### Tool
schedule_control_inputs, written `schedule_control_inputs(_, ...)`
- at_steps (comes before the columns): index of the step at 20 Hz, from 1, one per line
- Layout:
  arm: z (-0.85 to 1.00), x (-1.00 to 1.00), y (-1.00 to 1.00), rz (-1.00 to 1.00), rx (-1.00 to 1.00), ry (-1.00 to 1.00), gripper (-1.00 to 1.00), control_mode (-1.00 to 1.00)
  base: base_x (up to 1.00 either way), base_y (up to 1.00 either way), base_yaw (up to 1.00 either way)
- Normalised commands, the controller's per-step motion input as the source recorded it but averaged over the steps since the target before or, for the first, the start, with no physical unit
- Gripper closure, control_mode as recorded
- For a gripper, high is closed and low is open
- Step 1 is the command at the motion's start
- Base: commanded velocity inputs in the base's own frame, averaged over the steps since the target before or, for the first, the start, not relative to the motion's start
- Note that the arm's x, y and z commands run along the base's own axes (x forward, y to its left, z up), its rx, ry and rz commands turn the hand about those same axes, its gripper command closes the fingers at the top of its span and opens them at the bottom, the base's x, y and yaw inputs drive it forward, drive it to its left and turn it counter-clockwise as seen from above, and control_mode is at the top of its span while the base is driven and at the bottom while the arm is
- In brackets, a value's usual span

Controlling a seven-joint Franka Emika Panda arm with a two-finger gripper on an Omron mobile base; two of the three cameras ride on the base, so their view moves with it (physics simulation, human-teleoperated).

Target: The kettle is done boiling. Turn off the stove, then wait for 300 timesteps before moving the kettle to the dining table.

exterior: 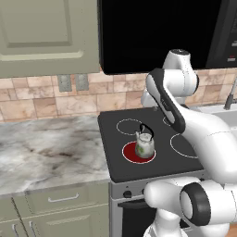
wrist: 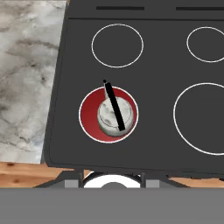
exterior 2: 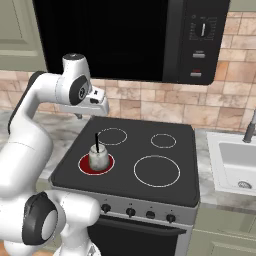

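Note:
The small pale kettle point(exterior: 144, 145) point(exterior 2: 98, 156) point(wrist: 113, 115) with its black arched handle stands upright on the front-left burner point(wrist: 89, 120), which glows red. That burner belongs to the black glass stove point(exterior: 157, 164) point(exterior 2: 125, 182) point(wrist: 153, 87), whose knobs point(exterior 2: 131, 212) run along the grey front panel. My gripper point(exterior 2: 78, 116) point(wrist: 112, 180) hangs high over the cooktop, above and in front of the kettle and clear of it. Its fingertips stand apart, open, with nothing between them. The dining table is out of view.
A black microwave point(exterior 2: 125, 40) hangs low over the back of the stove. Marble counter point(exterior: 46, 148) lies left of it, with green drawers below. A sink point(exterior 2: 235, 160) with a faucet sits to the right. The robot's own arm point(exterior: 203, 134) crosses the stove's right side.

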Motion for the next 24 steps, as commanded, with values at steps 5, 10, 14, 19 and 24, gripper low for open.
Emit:
schedule_control_inputs(5,0.0,0.0,0.0,0.0,0.0,0.0,-1.0,-1.0,0.0,0.0,0.0)
schedule_control_inputs(10,0.0,-0.08,0.0,0.0,0.0,0.0,-1.0,-1.0,0.0,0.0,0.0)
schedule_control_inputs(14,0.0,-0.07,0.0,0.0,0.0,0.0,-1.0,-1.0,0.0,0.0,0.0)
schedule_control_inputs(19,0.0,0.0,0.0,0.0,0.0,0.0,-1.0,-1.0,0.0,0.0,0.0)
schedule_control_inputs(24,0.0,0.0,-0.01,0.0,0.0,0.0,-1.0,-1.0,0.0,0.0,0.0)
